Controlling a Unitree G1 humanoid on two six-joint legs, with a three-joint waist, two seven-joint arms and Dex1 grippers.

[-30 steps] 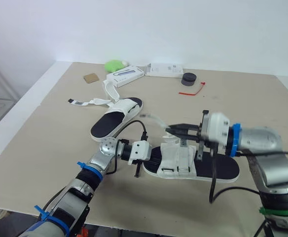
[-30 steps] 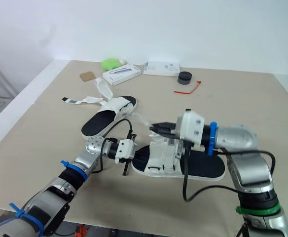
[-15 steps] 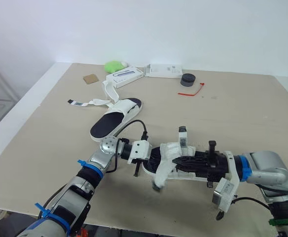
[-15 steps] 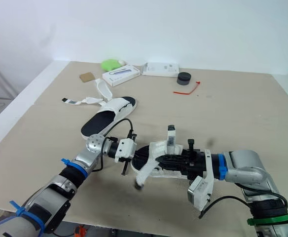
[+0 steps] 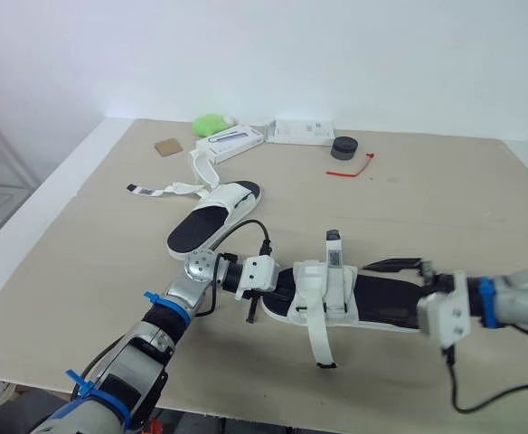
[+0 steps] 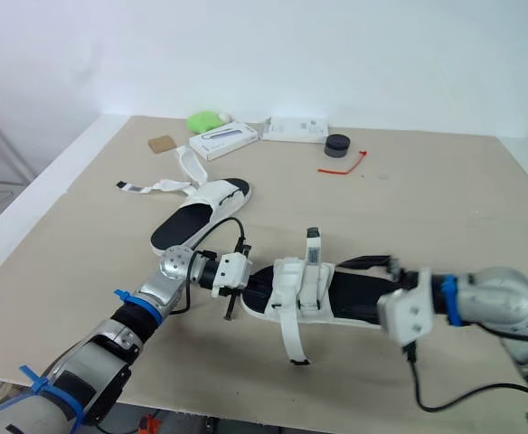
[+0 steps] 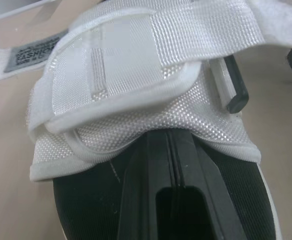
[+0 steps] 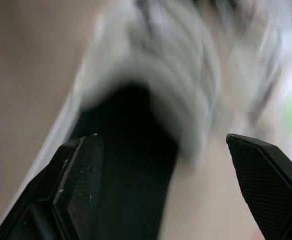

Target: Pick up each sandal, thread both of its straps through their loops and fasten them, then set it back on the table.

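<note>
Changed since half a second ago: the right arm, which lay along the straps of the near sandal [image 5: 372, 303], has drawn back, and the right pincer [image 8: 158, 142] now sits at the heel end. The long strap [image 5: 319, 334], then curled near the toe, now lies stretched out and loose.

Item 1, right pincer: fingers wide apart, gripping nothing. In its wrist view the black footbed lies between the two fingers; we cannot tell whether either finger touches it.

Item 2, left pincer [image 7: 171, 147]: fingers together, seam closed, laid on the black footbed at the toe end, tips just under the white mesh upper. We see nothing caught between them.

Item 3, near sandal: flat on the surface [image 5: 445, 199], close to its near edge, toe towards the left arm, heel towards the right. The long strap runs from the upper over the sole's side onto the surface. A second strap end [image 5: 334, 249], bearing a dark tag, sticks out on the far side.

Item 4, far sandal [image 5: 214, 215]: on the surface, well apart from both pincers, its loose straps [image 5: 169, 188] spread beside it.

Item 5, along the far edge: green object [image 5: 212, 122], white box [image 5: 231, 137], second white box [image 5: 302, 129], black round thing [image 5: 344, 146], red tie [image 5: 359, 165], brown card [image 5: 165, 145].
</note>
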